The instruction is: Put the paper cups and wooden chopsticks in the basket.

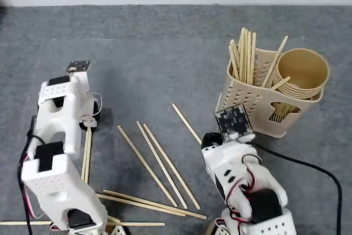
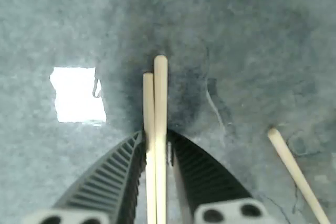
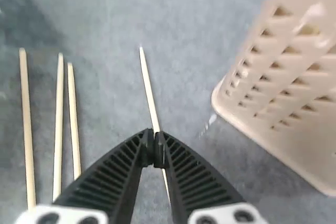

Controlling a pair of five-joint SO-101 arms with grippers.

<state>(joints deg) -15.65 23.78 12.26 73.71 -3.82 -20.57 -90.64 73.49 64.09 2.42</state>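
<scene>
My left gripper [image 2: 156, 148] is shut on a pair of wooden chopsticks [image 2: 160, 93], low over the grey mat. In the high view this gripper [image 1: 88, 125] sits at the left, and the pair [image 1: 87, 155] runs back along the arm. My right gripper [image 3: 154, 150] is shut empty above a single chopstick [image 3: 149, 90] that lies on the mat, pointing away from me. In the high view it [image 1: 206, 140] is just left of the beige basket [image 1: 258, 103]. The basket holds several chopsticks [image 1: 245, 53] and a stack of paper cups [image 1: 301, 72].
Several loose chopsticks [image 1: 159, 166] lie on the mat between the arms, and more [image 1: 143, 205] lie near the front edge. Three chopsticks [image 3: 60, 119] lie beside my right gripper. The basket's perforated wall [image 3: 283, 87] stands close to it. A black cable [image 1: 308, 166] trails at the right.
</scene>
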